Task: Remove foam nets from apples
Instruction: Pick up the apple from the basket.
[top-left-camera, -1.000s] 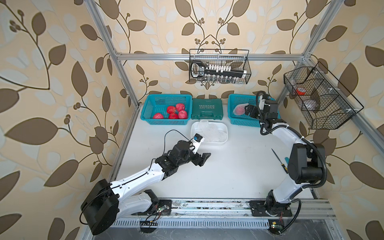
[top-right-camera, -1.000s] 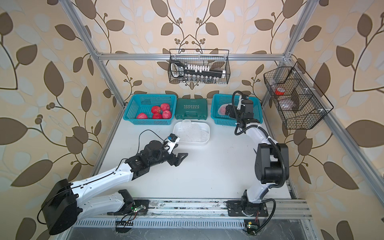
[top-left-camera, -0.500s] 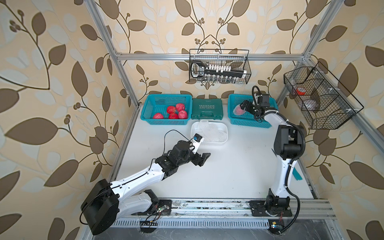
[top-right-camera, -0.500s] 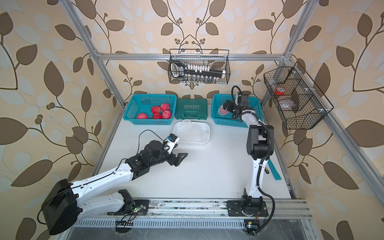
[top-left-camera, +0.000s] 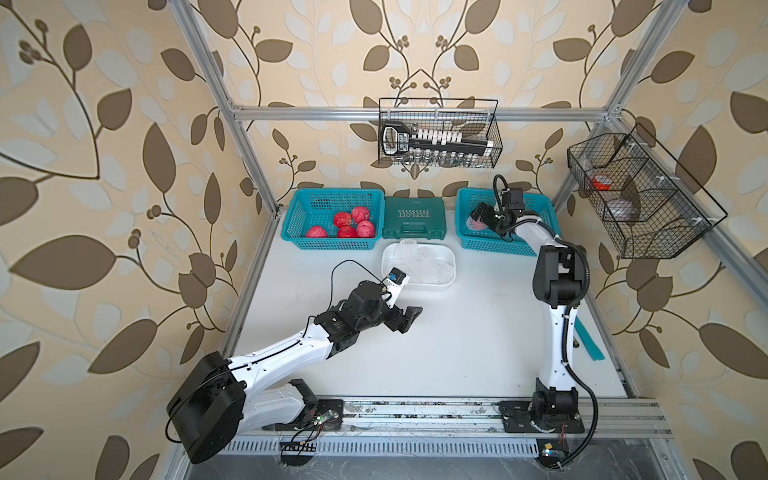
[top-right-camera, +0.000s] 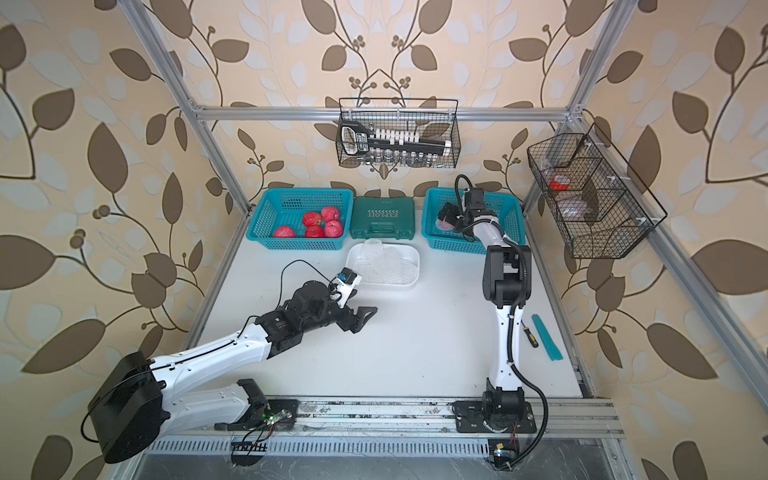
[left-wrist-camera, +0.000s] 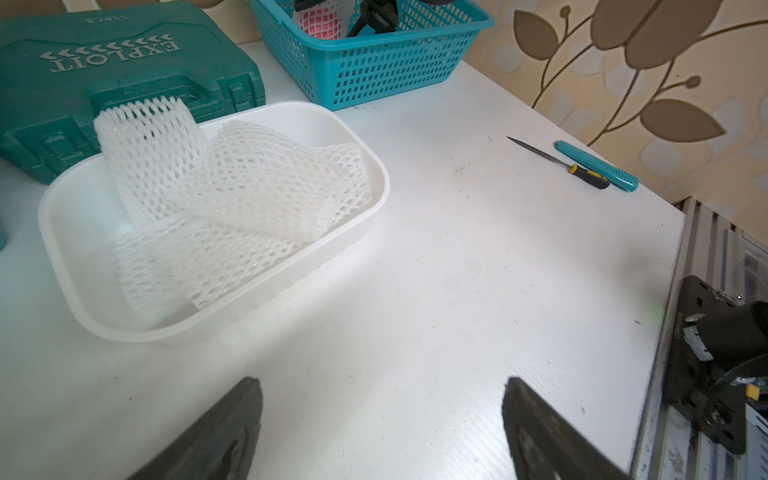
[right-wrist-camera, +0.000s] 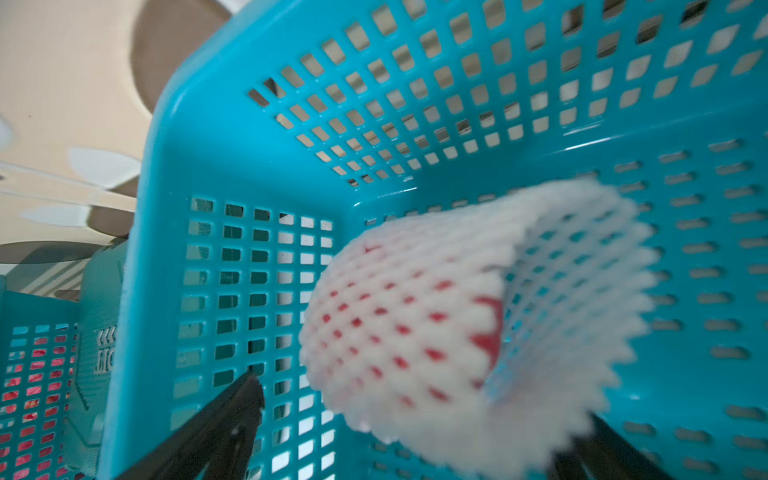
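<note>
The right gripper (right-wrist-camera: 415, 411) has its jaws spread wide inside the teal basket (right-wrist-camera: 232, 137) just to the right of the green tool case (left-wrist-camera: 124, 70). Between and just ahead of them lies the one netted apple (right-wrist-camera: 399, 324), red showing through the diamond holes. Its foam net (right-wrist-camera: 582, 257) flares open past the fruit. The right wrist view is blurred, so I cannot tell whether either jaw touches the net.

The left gripper (left-wrist-camera: 380, 386) hangs over the bare worktop (left-wrist-camera: 415, 270), well in front of the case. Its jaws are also wide and hold nothing.

The case lid bears raised letters, "EXPLOIT", over a row of chevrons, upside down in both top views and in the left wrist view. A smaller line near its far edge looks like "13PCS". No other writing can be read.

Just in front of the case sits the white tub (left-wrist-camera: 365, 166), piled with limp empty nets (left-wrist-camera: 232, 195). One of them stands up over the rim against the case front.

Left of the case, a second teal basket (top-left-camera: 299, 208) holds five bare apples (top-left-camera: 351, 222), seen clearly only in the top views.

Far right of the case lie a screwdriver (left-wrist-camera: 582, 170) and a teal strip (left-wrist-camera: 598, 166). In a top view both show (top-right-camera: 530, 336). In a top view the right arm hides the screwdriver and only the strip (top-left-camera: 588, 340) shows.
</note>
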